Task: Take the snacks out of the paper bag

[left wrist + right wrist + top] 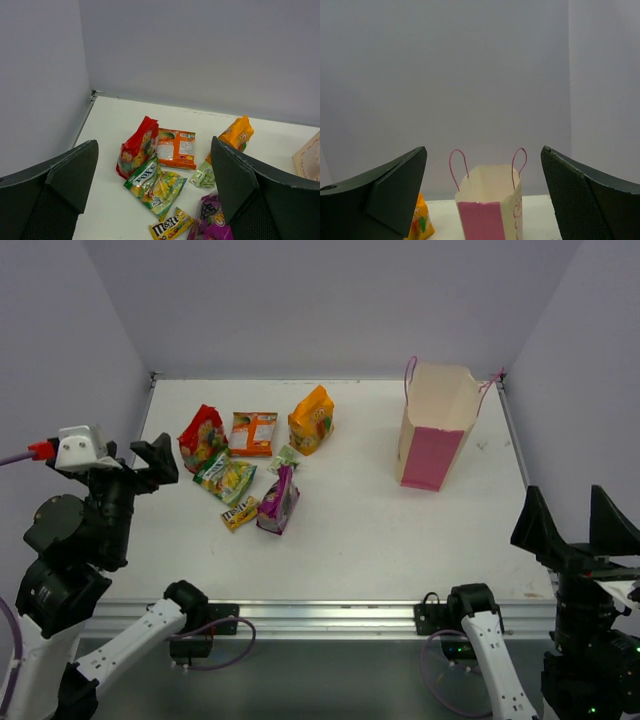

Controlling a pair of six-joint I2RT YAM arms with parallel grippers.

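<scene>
7 snacks (pixel 226 478) outside upright paper bag (pixel 433 452)

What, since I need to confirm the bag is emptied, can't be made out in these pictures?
1. Paper bag floor: in the top view its own walls hide the bottom; the right wrist view shows only its outside and rim, so leftovers cannot be ruled out.
2. Purple packet: left wrist view, cut off by the bottom edge.
3. Pale green packet: top view, print too small to read.
</scene>
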